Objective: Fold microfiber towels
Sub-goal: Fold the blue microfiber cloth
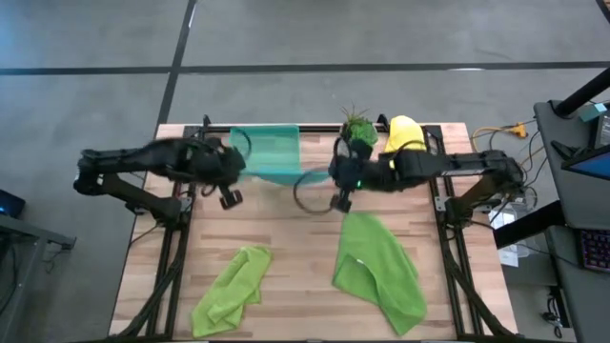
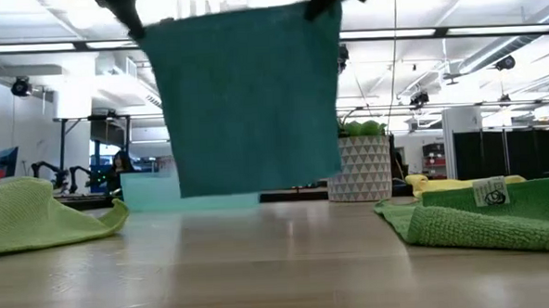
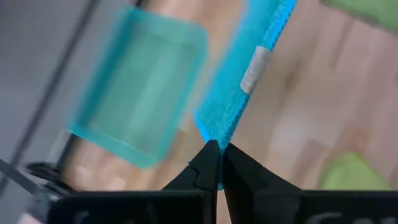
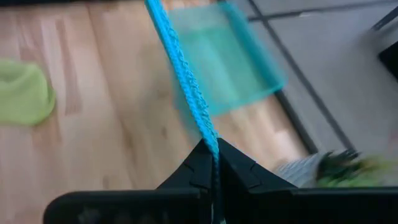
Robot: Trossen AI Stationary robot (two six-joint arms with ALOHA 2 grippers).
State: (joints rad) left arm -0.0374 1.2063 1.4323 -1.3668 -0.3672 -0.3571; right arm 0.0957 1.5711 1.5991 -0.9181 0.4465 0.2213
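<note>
1. Left wrist view: the left gripper (image 3: pixel 214 163) has its two dark fingers pressed together on a corner of the soft teal microfiber towel (image 3: pixel 249 81), whose top edge runs away from the fingertips with a small white label on it.
2. The right gripper (image 4: pixel 213 163) likewise pinches the opposite corner of that towel, its fingers closed tight on the edge.
3. In the low view the teal towel (image 2: pixel 244 100) hangs as a flat sheet between the two grips, lifted clear of the light wooden table (image 2: pixel 279 265).
4. From above, both dark arms reach inward over the table's far half, the left gripper (image 1: pixel 229 197) and the right gripper (image 1: pixel 341 200) well apart.
5. Behind the hanging cloth sits the see-through green plastic tray (image 1: pixel 267 148), with a small potted plant in a patterned white pot (image 2: pixel 360 164) beside it.
6. A yellow towel (image 1: pixel 404 133) lies at the far right corner.
7. Two lime green towels lie on the near half: a crumpled one (image 1: pixel 232 288) on the left, a flatter one (image 1: pixel 379 272) on the right.
</note>
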